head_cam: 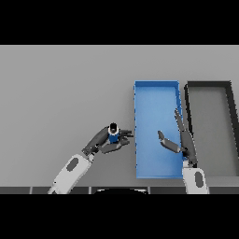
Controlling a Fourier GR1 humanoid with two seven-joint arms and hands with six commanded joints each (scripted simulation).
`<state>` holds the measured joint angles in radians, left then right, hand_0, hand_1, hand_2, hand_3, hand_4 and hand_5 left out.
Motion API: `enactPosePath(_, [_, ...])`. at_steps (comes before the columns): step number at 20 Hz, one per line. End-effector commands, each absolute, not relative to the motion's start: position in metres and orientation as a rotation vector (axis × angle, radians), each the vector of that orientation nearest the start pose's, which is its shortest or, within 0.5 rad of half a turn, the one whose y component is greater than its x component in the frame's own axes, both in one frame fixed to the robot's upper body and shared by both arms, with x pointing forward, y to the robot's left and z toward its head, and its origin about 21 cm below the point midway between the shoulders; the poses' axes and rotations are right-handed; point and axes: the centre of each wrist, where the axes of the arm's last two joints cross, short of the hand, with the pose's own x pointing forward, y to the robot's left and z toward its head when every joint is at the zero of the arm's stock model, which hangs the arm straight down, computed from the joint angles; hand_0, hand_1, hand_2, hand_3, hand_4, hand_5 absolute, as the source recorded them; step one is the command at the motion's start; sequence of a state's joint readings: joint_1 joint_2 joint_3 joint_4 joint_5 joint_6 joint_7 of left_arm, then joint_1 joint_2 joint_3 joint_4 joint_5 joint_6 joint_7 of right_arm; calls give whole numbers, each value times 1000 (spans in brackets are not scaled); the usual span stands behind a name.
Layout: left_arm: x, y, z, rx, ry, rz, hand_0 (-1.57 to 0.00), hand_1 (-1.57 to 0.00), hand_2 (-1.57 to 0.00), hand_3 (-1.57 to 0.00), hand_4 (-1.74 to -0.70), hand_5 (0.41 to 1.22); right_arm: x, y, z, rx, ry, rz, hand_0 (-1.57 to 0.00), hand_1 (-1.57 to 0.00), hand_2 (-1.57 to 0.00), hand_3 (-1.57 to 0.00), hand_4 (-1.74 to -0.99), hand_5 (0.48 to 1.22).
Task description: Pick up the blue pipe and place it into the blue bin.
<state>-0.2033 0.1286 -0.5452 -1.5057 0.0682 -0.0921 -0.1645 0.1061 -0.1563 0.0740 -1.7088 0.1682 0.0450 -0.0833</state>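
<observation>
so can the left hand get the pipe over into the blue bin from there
Probably yes: the left hand is curled round the blue pipe just left of the blue bin, with only bare table between; the right hand hovers over the bin.

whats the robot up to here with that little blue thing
The robot's left hand has its fingers curled round the blue pipe, just left of the blue bin on the grey table. The pipe is not yet in the bin. The right hand is open, its fingers straight, over the bin's right side, holding nothing. A dark grey bin stands right of the blue one.
</observation>
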Motion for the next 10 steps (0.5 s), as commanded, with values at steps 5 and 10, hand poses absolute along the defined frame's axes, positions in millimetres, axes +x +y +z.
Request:
enactPosePath(5, [260,107,47,-565,-1750,-704,-1560,-1562,-1563,-1563,-1466,1217,221,-254,12,-191,-1657,345,1,1,1,1,-1170,644])
enactPosePath(10, [256,101,49,-561,-1730,-723,-1567,-1568,-1568,-1568,-1466,1220,219,-259,12,-202,-1678,339,1,1,1,1,-1145,643])
